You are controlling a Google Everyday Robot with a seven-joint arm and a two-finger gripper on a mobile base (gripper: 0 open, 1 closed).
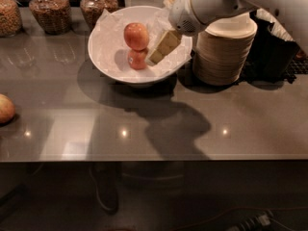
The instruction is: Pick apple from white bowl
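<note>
The larger, smooth, orange-red apple with a yellowish blush (136,35) sits in the middle of the wide, glossy white bowl lined with crinkled white paper (107,61). It rests against, and partly on top of, a smaller red apple with a pale sticker (137,59) on its near side. Being round, the apple offers no long axis to line up with. What matters is direction: it lies to the left of the cream-coloured pincer (155,57) and a little farther back in the bowl. The pincer's tip is actually nearer the smaller apple, just beside its right flank, so the coming move likely needs a shift up and leftward to avoid closing on the wrong fruit. The pincer carries nothing, and I cannot tell whether it is open or closed. The bulky white arm (202,6) comes in from the upper right, over the bowl's right rim, with the pincer slanting down and left into the bowl. Just right of the bowl stands a stack of small cream disposable bowls (224,57) on the glossy grey worktop (144,129).
</note>
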